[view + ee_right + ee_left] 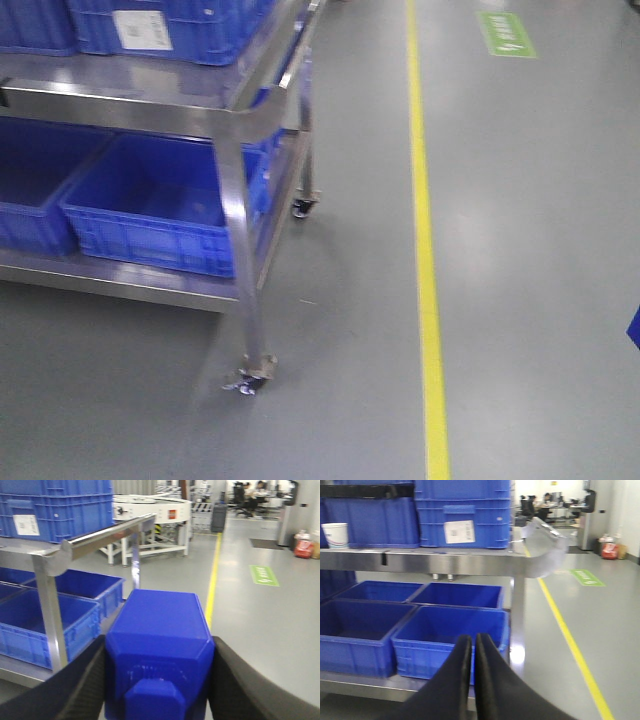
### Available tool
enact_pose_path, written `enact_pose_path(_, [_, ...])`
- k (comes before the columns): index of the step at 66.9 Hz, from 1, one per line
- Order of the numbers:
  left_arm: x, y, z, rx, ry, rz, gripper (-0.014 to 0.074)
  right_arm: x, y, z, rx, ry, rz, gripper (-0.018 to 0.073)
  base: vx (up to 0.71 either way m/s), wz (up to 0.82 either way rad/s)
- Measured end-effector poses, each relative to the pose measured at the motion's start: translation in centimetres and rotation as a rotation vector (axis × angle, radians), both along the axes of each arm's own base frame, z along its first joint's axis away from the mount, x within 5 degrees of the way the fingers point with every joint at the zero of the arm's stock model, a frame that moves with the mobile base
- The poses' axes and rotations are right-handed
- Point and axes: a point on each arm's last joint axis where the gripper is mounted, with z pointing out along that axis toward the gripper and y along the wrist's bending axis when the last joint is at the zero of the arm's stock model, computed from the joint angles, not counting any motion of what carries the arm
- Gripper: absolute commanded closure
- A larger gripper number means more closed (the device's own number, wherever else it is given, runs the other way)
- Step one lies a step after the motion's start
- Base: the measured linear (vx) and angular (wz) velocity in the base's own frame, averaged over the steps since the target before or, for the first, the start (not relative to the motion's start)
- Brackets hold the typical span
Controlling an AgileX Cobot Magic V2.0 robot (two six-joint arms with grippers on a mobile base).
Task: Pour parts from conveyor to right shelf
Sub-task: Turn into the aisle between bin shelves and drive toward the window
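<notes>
The right claw [160,647] holds the blue block [160,625]. Its two black fingers [82,680] press against the block's left and right sides, and the block's small square knob faces the camera. In the right wrist view the block sits off the corner of the steel rack [235,210], with the grey floor [540,250] behind it and not over any bin.

The left claw [472,641] is empty. Its dark fingers are drawn together with only a thin slit between them, and they point toward the rack's lower level.

Large open blue bins [150,215] stand side by side on that lower level, and those facing the left wrist camera look bare inside. On the upper level there are more stacked blue bins, one [465,510] with a white label [459,531] on its front. A paper cup [334,535] stands upright near the left edge of the top level.

The rack rests on small caster wheels [255,378]. A yellow line [428,270] runs along the floor to the rack's right, with a green marking [505,33] beyond it.
</notes>
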Motion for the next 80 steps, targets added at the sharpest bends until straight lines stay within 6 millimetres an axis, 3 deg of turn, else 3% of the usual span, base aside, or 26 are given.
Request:
enact_pose_path(38, [0.00, 0.00, 0.00, 0.000, 0.000, 0.000, 0.0603, 0.00, 0.00, 0.00, 0.000, 0.000, 0.000, 0.0568, 0.36, 0.84])
enact_pose_path(80, [0.00, 0.00, 0.00, 0.000, 0.000, 0.000, 0.0603, 0.00, 0.00, 0.00, 0.000, 0.000, 0.000, 0.0568, 0.18, 0.83])
